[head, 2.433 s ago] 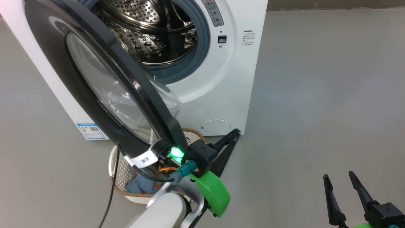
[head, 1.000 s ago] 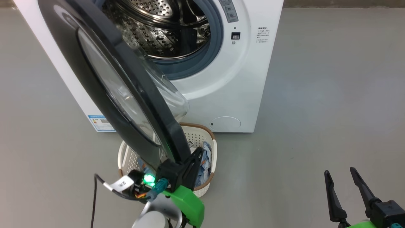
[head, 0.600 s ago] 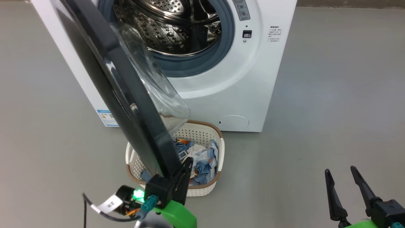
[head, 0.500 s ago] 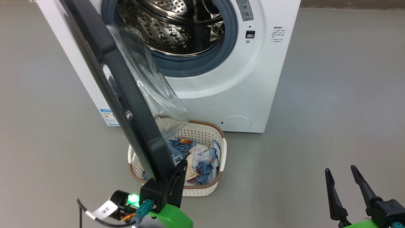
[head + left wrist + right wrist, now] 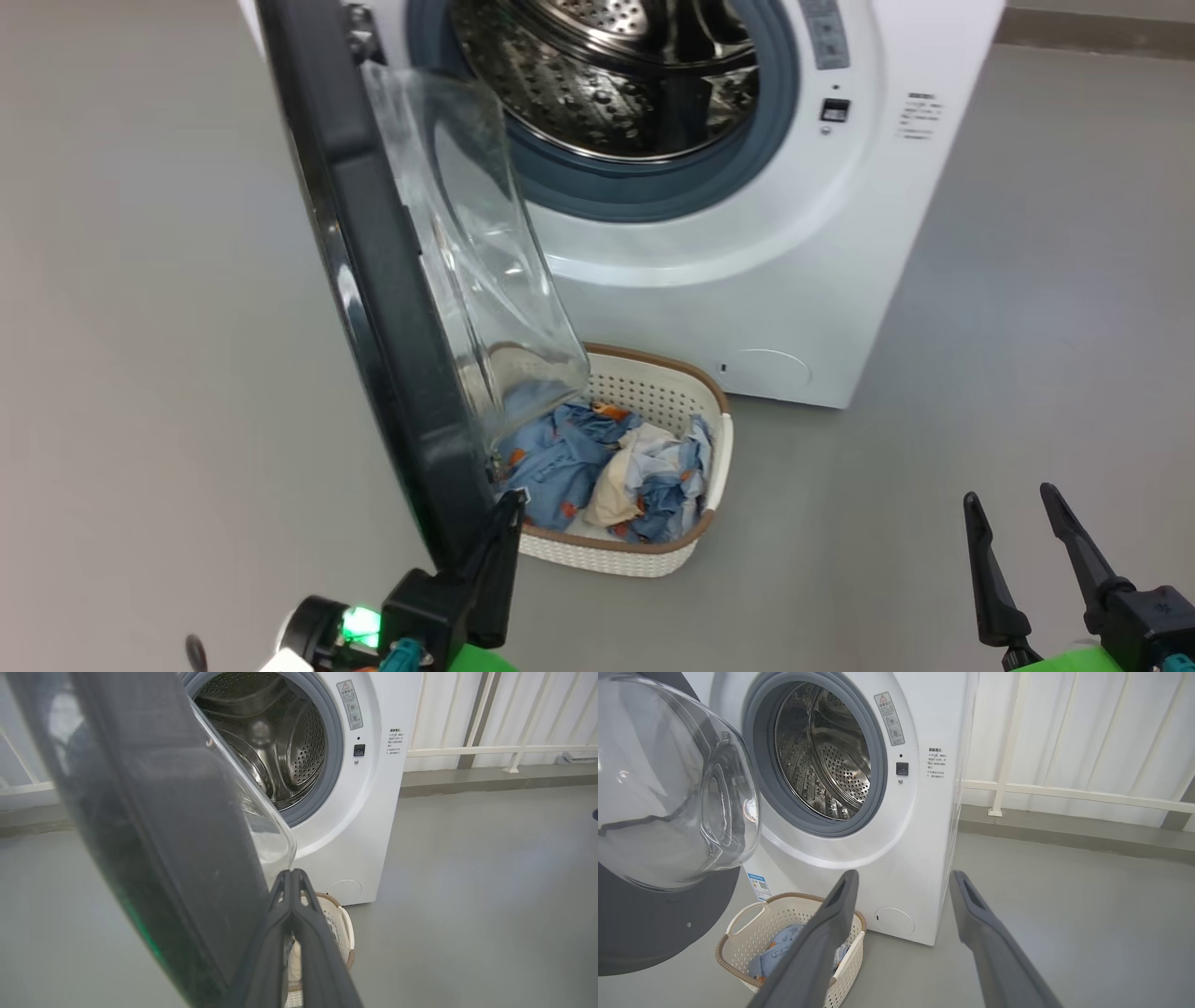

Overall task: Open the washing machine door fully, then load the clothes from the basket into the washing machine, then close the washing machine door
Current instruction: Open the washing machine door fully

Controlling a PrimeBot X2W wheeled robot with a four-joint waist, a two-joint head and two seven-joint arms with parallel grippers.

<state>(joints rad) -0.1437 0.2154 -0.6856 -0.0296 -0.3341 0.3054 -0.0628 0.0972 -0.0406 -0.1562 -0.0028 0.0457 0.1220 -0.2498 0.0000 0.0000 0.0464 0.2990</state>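
Our left gripper (image 5: 509, 509) has its two fingers pressed together with nothing between them. Their tip lies at the lower edge of the washing machine door (image 5: 373, 280), on the side that faces the machine; in the left wrist view the black rim runs just beside the fingers (image 5: 299, 933). The door stands open, edge-on to us, and rises up and away from this gripper. Its glass bowl (image 5: 485, 252) bulges to the right, toward the washing machine (image 5: 747, 280).

Just beyond this tip, a little to the right, the basket (image 5: 719, 439) stands on the floor (image 5: 980, 327) with the clothes (image 5: 569, 457) in it, blue pieces and one cream piece. The left part of the basket lies under the door and the bowl, so there the way down is narrow. Its right part is open from above. The far rim of the basket is near the front of the machine.

Our right gripper (image 5: 1009, 499) holds its fingers wide apart and empty, well to the right of the basket, over bare floor. Nothing stands between it and the basket. Ahead of it the drum (image 5: 822, 756) is uncovered inside the grey gasket (image 5: 756, 765), and the bowl hangs to the left of that path. To the right of the machine, farther back, runs a white railing (image 5: 1064, 793).
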